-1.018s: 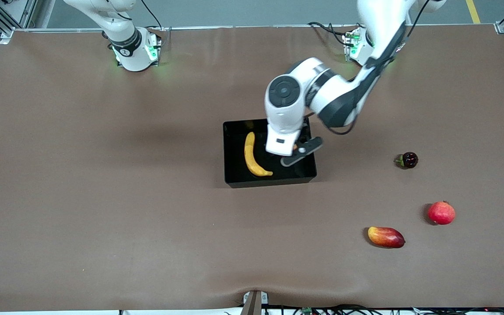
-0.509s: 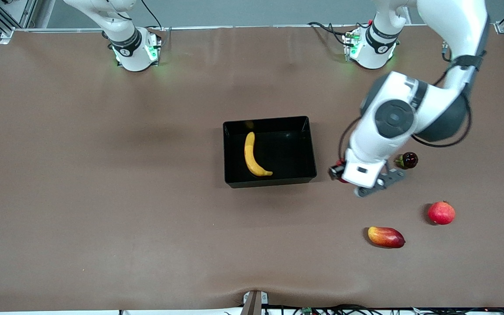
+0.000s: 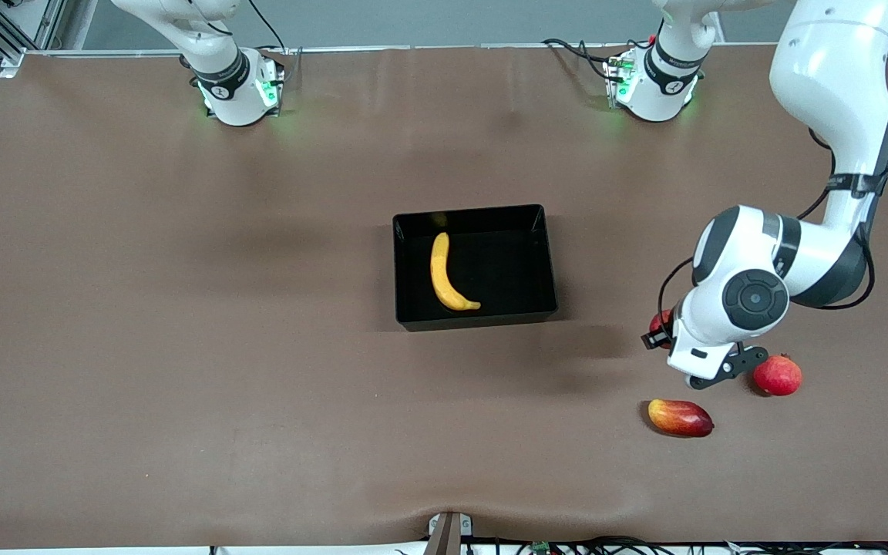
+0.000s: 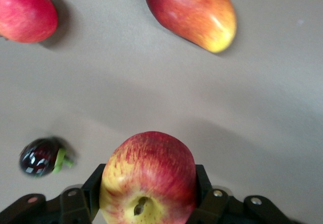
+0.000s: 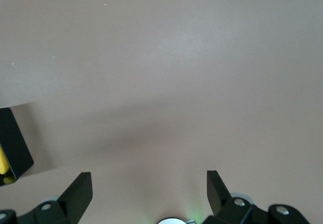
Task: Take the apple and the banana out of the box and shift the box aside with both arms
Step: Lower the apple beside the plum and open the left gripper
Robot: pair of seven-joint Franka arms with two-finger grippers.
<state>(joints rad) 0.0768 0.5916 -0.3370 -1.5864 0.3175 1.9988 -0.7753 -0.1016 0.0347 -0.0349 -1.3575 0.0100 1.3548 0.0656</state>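
Observation:
The yellow banana (image 3: 444,274) lies in the black box (image 3: 475,317) at the middle of the table. My left gripper (image 3: 660,333) is shut on the red apple with yellow patches (image 4: 149,176), held between both fingers (image 4: 96,186). It is in the air over bare table toward the left arm's end, away from the box. A bit of the apple (image 3: 657,319) shows beside the wrist in the front view. My right gripper (image 5: 149,186) is open and empty over bare table, with a corner of the box (image 5: 12,143) at the edge of its view.
An oblong red-yellow mango (image 3: 680,417) and a plain red round fruit (image 3: 778,375) lie on the table close to my left gripper. Both show in the left wrist view, the mango (image 4: 192,12) and the red fruit (image 4: 25,12), with a small dark fruit with a green stem (image 4: 40,156).
My left arm has swung from over the box to the left arm's end of the table, carrying the apple, and now hides the dark fruit. The banana and box have not moved.

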